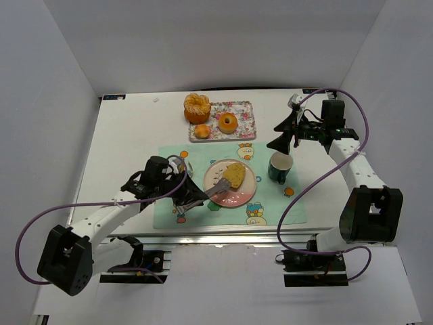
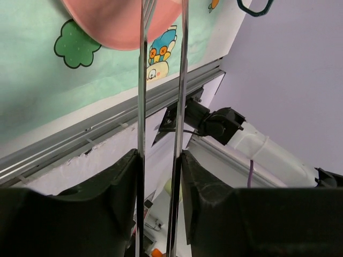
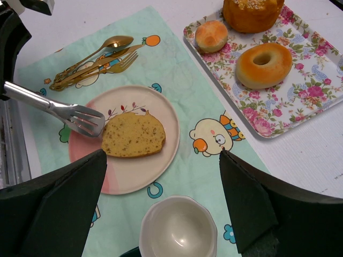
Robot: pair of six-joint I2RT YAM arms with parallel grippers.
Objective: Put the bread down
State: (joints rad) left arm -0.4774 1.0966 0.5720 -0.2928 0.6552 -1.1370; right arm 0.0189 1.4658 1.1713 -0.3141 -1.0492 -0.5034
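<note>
Over the mint placemat, the left gripper clamped the metal tongs, tips out ahead of it at the edge of the bread slice lying flat on the pink plate, so the wise play was easing them open and backing straight off without dragging it.

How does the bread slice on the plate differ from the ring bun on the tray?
The bread slice is flat, speckled, solid, on the pink plate; the ring bun is puffy, smooth, holed, on the floral tray. The tongs are beside the slice, not the bun. Both golden-brown.
</note>
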